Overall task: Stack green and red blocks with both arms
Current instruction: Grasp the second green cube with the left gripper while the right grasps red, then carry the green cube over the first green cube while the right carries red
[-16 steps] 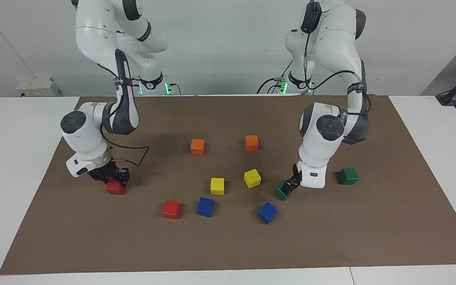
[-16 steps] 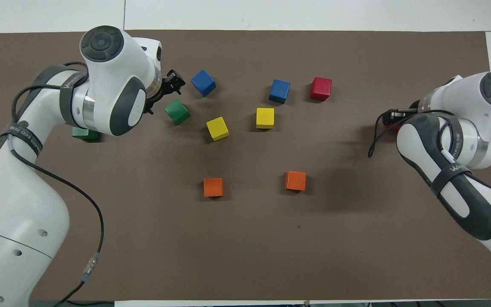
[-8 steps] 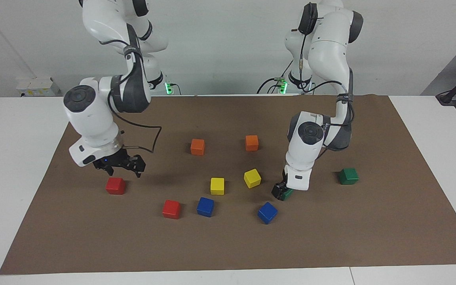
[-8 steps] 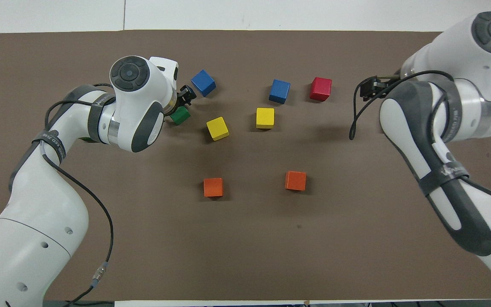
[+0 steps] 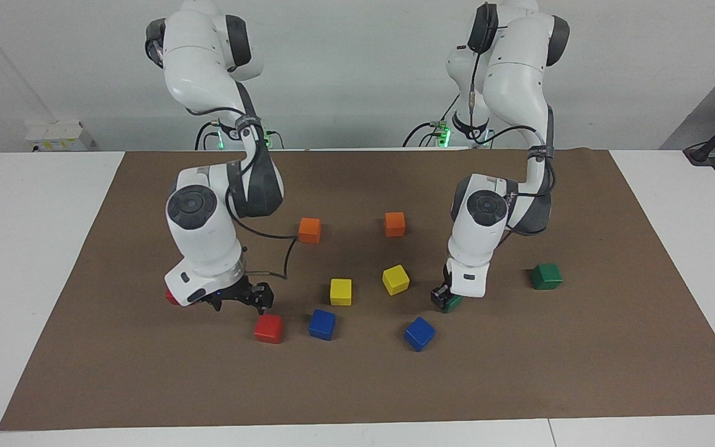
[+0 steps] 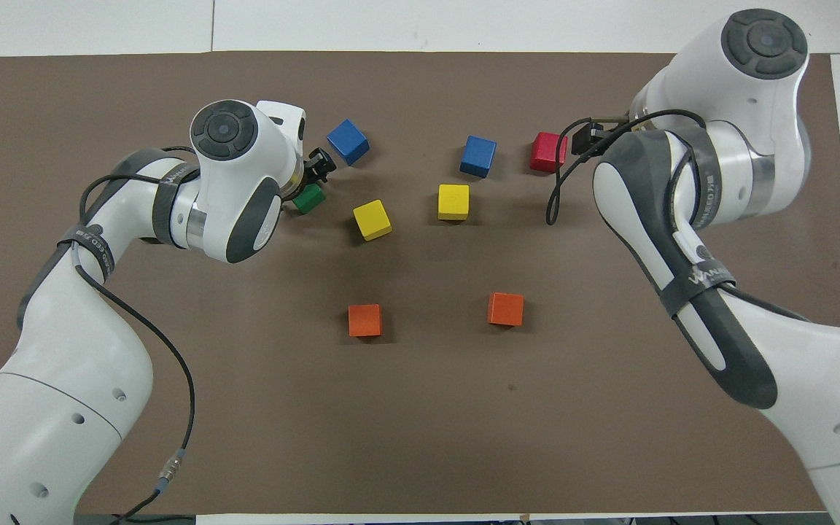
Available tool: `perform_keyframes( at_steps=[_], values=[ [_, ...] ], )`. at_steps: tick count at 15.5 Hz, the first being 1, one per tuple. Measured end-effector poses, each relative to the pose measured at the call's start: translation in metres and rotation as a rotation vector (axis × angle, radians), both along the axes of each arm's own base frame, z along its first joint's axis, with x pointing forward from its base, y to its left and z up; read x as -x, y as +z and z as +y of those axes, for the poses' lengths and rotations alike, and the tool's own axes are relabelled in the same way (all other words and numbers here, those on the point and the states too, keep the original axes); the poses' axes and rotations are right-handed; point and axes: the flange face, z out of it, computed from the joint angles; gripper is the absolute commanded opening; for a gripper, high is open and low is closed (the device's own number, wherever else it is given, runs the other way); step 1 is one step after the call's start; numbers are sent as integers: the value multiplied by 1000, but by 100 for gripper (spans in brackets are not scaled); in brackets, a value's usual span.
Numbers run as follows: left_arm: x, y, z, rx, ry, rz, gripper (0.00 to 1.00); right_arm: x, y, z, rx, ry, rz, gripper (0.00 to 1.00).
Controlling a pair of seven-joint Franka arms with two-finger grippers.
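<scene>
My left gripper [image 5: 441, 299] is down at a green block [image 5: 454, 303] on the mat; the block peeks out beside the hand in the overhead view [image 6: 309, 198]. The second green block [image 5: 546, 276] lies toward the left arm's end, hidden under the arm from overhead. My right gripper [image 5: 241, 302] is open and empty, low over the mat between the two red blocks. One red block [image 5: 269, 328] lies just beside it, also in the overhead view [image 6: 549, 152]. The other red block [image 5: 170, 297] is mostly hidden by the hand.
Two yellow blocks [image 5: 341, 291] [image 5: 395, 279], two blue blocks [image 5: 322, 324] [image 5: 419, 333] and two orange blocks [image 5: 310, 230] [image 5: 395, 224] lie in the middle of the brown mat [image 5: 581, 360]. The blue ones sit close to the red and green blocks.
My right gripper has left the red block near its end of the mat, risen and swung toward the middle, beside the other red block. My left gripper has come down at the green block and stays there.
</scene>
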Motion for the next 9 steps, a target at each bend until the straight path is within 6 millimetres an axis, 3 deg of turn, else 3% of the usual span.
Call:
perform_keyframes(
  at_steps=[2, 4, 7, 9],
  values=[
    [-2, 18, 8, -40, -68, 29, 0, -8, -12, 9, -4, 9, -2, 100],
    [-2, 45, 38, -56, -190, 61, 0, -13, -18, 14, -7, 14, -6, 100],
    [3, 86, 119, -35, -328, 92, 0, -19, -30, 26, -14, 11, -20, 100],
    [11, 97, 169, -26, -406, 116, 0, -18, -39, 33, -17, 12, -14, 100]
  ],
)
